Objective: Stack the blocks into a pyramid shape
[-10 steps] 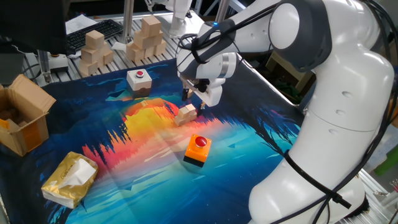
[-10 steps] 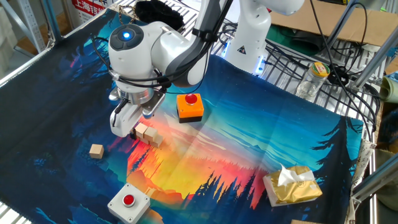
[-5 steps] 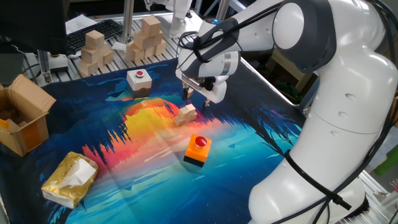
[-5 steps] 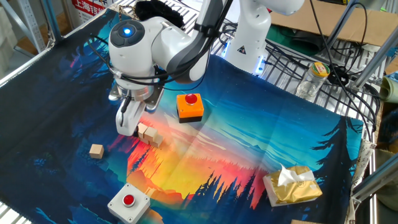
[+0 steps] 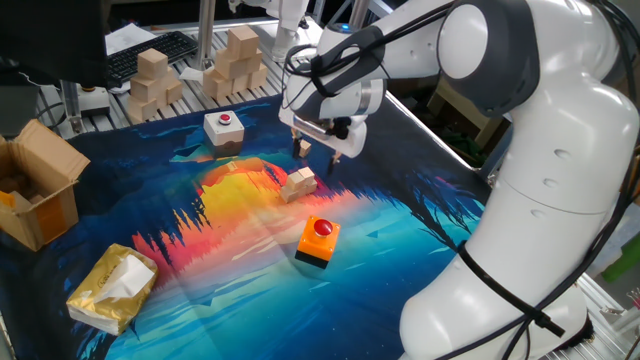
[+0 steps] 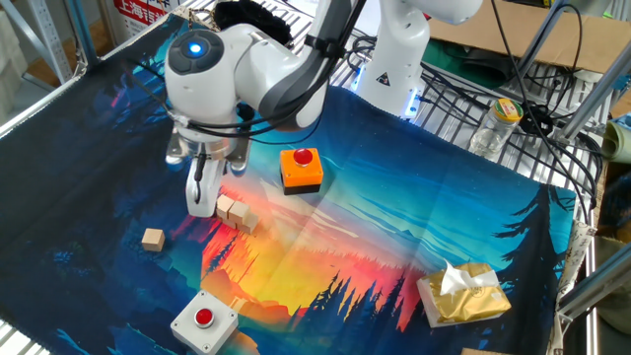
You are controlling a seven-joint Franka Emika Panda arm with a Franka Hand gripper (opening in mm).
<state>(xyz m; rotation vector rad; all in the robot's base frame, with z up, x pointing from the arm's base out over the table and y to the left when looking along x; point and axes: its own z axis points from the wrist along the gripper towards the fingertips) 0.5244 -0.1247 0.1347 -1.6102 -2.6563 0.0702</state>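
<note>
Seemingly the arm is between blocks. From one fixed view, the gripper [image 5: 316, 152] hangs above the mat [image 5: 420, 230] toward its far edge, fingers pointing down with a visible gap between them and nothing held. Just below and a little nearer the camera sits the cluster of small blocks [image 5: 299, 183], looking like two or three tan cubes pressed together in the mat's middle. An orange button box [image 5: 318, 240] stands nearer the front edge, a white button box [image 5: 223, 128] near the far left edge.

From the other fixed view, the gripper [image 6: 202, 187] is beside the cluster [image 6: 235, 213], its fingers released and empty, apparently clear above the mat surface. Here the cluster reads as cubes touching in a short row; whether any is stacked on another I cannot tell. A lone block [image 6: 152, 238] lies apart from the row, toward the mat's left edge, with the white button box [image 6: 203, 320] close to the front edge.

My judgement: the step in hand is fetching that lone block. To do it well, travel above the row's height so the fingers do not knock it, centre the open jaws squarely over the cube's flat sides, descend straight, and close gently before lifting.
</note>
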